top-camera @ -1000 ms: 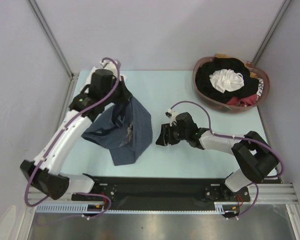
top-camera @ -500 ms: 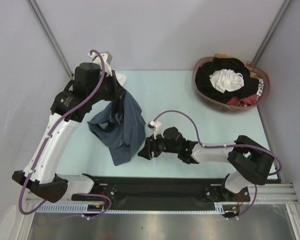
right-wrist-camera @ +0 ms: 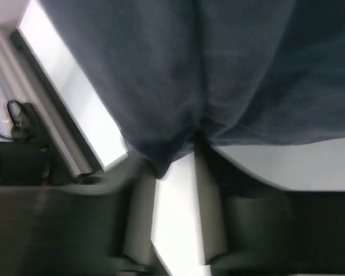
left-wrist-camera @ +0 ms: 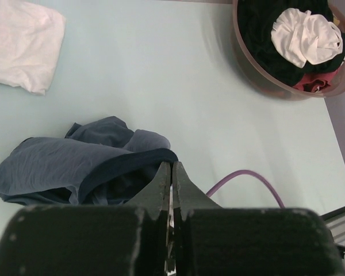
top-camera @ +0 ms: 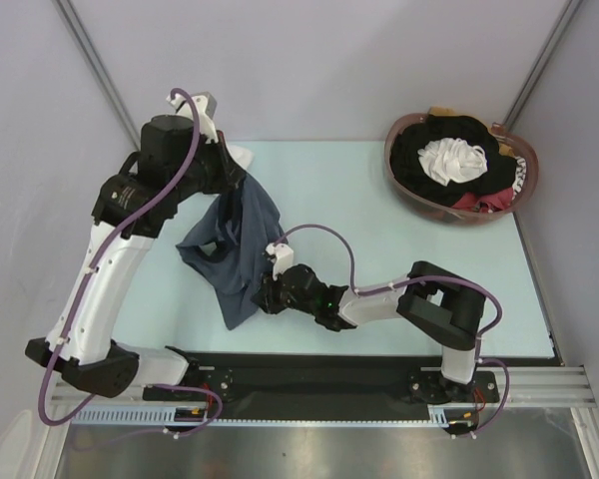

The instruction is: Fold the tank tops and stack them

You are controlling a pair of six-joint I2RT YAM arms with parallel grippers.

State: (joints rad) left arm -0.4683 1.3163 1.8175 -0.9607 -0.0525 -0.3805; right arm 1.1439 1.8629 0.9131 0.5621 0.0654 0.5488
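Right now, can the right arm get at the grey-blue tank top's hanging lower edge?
Probably yes. The right gripper is at the lower edge of the grey-blue tank top, a fold sits by its fingertips, and nothing lies between.

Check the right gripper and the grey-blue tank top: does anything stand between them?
Nothing visible does. The right gripper is at the lower edge of the grey-blue tank top, whose hem sits at the mouth of its parted fingers in the wrist view. The left gripper, shut, holds the top's upper end.
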